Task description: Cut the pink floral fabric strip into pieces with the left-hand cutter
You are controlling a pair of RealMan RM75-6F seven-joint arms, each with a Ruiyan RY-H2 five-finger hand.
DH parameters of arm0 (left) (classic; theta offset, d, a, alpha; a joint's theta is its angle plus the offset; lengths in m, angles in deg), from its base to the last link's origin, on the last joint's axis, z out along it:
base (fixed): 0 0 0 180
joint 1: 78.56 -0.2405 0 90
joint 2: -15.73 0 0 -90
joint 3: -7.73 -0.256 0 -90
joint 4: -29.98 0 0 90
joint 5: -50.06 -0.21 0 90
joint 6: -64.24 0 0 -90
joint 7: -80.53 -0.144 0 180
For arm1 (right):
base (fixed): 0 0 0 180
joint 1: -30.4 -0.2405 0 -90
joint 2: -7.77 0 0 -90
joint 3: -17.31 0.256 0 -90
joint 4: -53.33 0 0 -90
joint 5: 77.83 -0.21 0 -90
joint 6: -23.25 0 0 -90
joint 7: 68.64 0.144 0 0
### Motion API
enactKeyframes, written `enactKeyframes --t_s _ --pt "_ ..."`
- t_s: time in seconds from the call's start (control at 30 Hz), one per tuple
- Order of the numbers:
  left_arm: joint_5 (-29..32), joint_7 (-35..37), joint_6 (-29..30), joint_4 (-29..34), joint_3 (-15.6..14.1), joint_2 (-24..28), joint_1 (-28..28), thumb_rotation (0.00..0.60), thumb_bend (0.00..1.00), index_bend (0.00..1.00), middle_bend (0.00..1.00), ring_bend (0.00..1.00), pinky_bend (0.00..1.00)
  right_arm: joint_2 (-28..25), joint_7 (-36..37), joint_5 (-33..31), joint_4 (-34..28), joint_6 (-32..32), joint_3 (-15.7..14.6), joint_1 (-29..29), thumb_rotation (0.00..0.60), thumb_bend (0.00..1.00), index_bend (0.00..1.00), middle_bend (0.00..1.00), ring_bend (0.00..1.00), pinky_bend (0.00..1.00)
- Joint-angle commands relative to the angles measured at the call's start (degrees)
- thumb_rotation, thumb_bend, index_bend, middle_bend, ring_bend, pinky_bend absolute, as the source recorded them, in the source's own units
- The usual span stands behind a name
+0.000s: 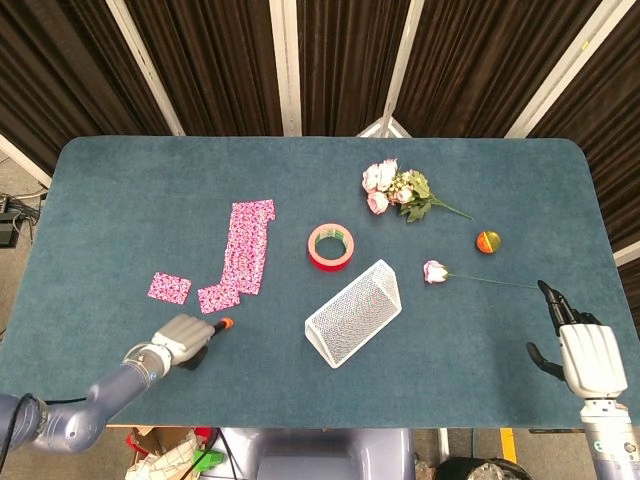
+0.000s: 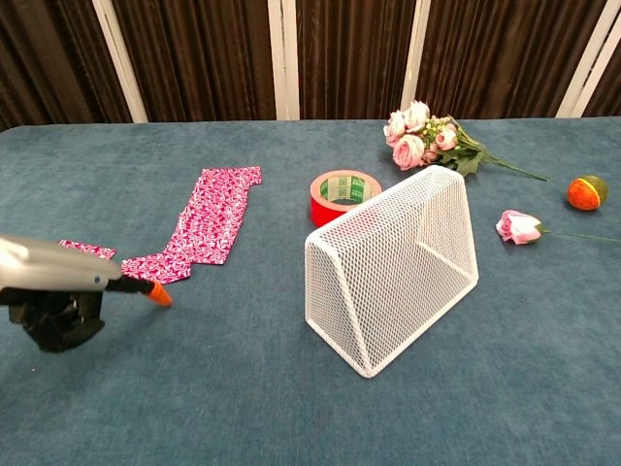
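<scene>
The pink floral fabric strip [image 1: 248, 247] lies flat on the left half of the blue table [image 1: 130, 200], running from far to near, with a partly offset piece [image 1: 218, 298] at its near end and a separate cut square [image 1: 169, 287] to the left. Just near of these, the left hand [image 1: 181, 339] grips the cutter [image 2: 58, 277], its orange tip [image 2: 158, 295] pointing toward the strip but apart from it. The chest view shows the hand's silver body; the head view shows the cutter's orange tip sticking out past the fingers. Only the head view shows the right hand [image 1: 585, 355], fingers loosely extended and holding nothing, at the table's near right edge.
</scene>
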Motion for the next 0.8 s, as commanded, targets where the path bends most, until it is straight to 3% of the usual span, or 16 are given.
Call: enactKeyframes --t_s 0.03,0.27,0.8 --pt "-2.18 0.86 3.12 -1.45 0.87 -0.13 -1.74 0.6 0.91 0.0 0.83 0.72 0.67 0.15 -0.17 -0.11 0.06 0.13 0.01 -0.07 0.6 0.29 0.0 0.22 0.45 0.46" --pt "-0.09 -0.42 5.17 -4.78 1.34 -1.34 -2.48 0.6 0.91 0.0 0.83 0.72 0.67 0.26 -0.1 -0.24 0.16 0.25 0.04 -0.13 0.6 0.29 0.0 0.22 0.45 0.46" --pt "8.75 -4.34 1.94 -11.57 1.81 -6.38 -0.45 0.6 0.91 0.0 0.83 0.72 0.67 0.14 0.32 -0.57 0.23 0.27 0.1 -0.03 0.6 0.29 0.0 0.22 0.45 0.46"
